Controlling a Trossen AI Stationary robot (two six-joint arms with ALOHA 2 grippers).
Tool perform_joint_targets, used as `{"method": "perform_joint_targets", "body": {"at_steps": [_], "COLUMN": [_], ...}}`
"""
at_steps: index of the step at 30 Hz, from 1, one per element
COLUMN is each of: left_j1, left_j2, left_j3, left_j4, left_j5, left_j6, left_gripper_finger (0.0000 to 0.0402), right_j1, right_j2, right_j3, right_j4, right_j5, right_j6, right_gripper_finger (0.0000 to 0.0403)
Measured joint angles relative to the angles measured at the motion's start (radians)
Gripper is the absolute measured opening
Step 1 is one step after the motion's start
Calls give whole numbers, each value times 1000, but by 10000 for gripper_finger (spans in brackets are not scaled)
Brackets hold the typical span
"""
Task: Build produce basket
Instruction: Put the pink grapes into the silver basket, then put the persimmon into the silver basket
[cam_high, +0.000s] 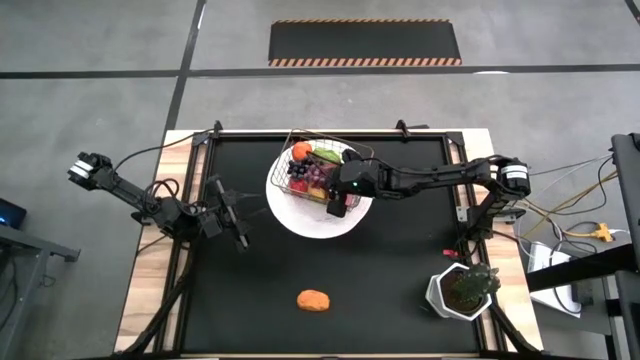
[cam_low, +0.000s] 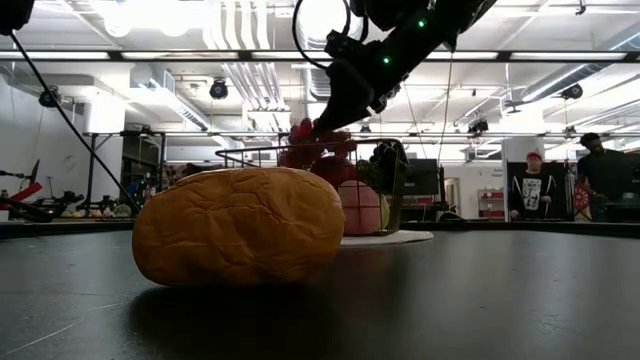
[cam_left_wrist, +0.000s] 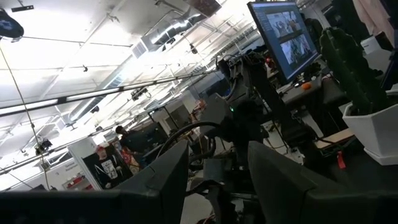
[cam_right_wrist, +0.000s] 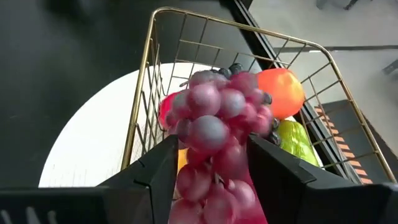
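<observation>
The wire basket (cam_high: 300, 165) stands on a round white plate (cam_high: 300, 222) at the table's far middle and holds several toy fruits. Among them are an orange one (cam_right_wrist: 283, 90) and a green one (cam_right_wrist: 295, 140). My right gripper (cam_right_wrist: 214, 155) is over the basket's near right part (cam_high: 338, 203) and is shut on a purple grape bunch (cam_right_wrist: 217, 121). My left gripper (cam_high: 236, 216) waits open and empty at the left, clear of the basket. An orange-yellow toy fruit (cam_high: 314, 300) lies on the table near the front edge. My right gripper pinches the grape bunch by its two sides (cam_right_wrist: 186, 134) between its two fingers. The fingers slant down from the table's right. The bunch sticks out past the fingertips, over the inside of the basket (cam_right_wrist: 249, 34). Whether it rests on the fruit below, I cannot tell.
A white hexagonal pot with a green plant (cam_high: 462, 290) stands at the near right corner. The orange-yellow fruit fills the foreground of the low view (cam_low: 240, 240). People stand in the room beyond the table (cam_low: 530, 185). Bare black table lies between the plate and the front edge.
</observation>
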Motion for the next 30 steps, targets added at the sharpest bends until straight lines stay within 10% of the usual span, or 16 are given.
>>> {"method": "perform_joint_targets", "body": {"at_steps": [20, 30], "left_j1": [0, 0], "left_j2": [0, 0], "left_j3": [0, 0], "left_j4": [0, 0], "left_j5": [0, 1], "left_j6": [-1, -35], "left_gripper_finger": [150, 150], "right_j1": [78, 239], "right_j2": [-65, -262], "right_j3": [256, -79], "right_j4": [-532, -144], "right_j5": [32, 43], "right_j6": [87, 53], "right_gripper_finger": [176, 176]}}
